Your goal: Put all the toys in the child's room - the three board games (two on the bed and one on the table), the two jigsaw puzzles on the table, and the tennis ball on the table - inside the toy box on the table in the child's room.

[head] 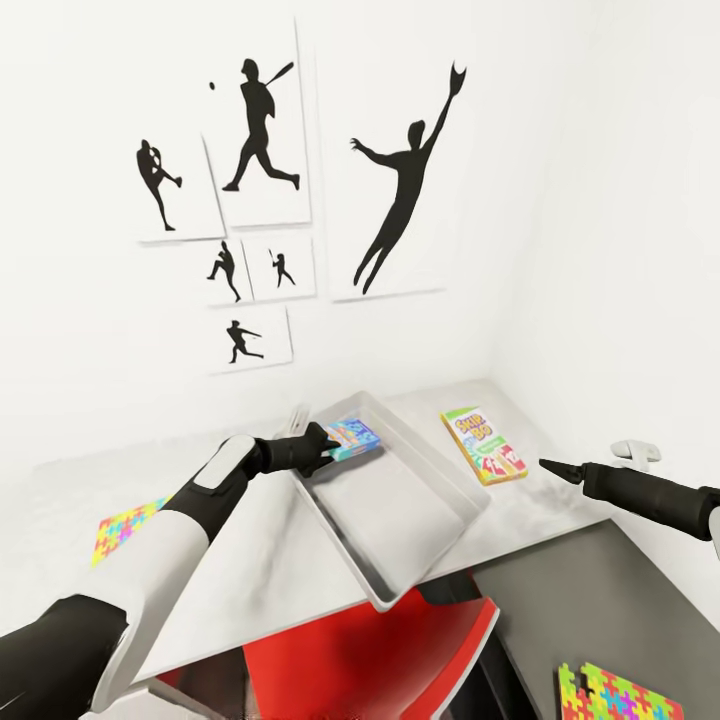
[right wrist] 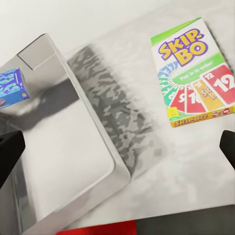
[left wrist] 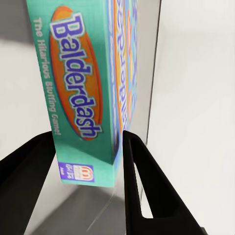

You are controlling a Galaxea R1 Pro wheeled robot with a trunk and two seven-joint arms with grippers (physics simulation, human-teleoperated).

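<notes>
We hold the Balderdash board game [left wrist: 85,93] pinched between the fingers of our left gripper [head: 322,447] over the far left corner of the toy box [head: 440,520], though our wrist hides whether the game touches the rim. Our right gripper [head: 548,465] hovers over the table, its fingertips well apart at the right wrist view's edges, near the Skip-Bo box [head: 484,446]. One jigsaw puzzle [head: 125,528] lies partly behind our left arm; another [head: 615,693] is cut off at lower right.
</notes>
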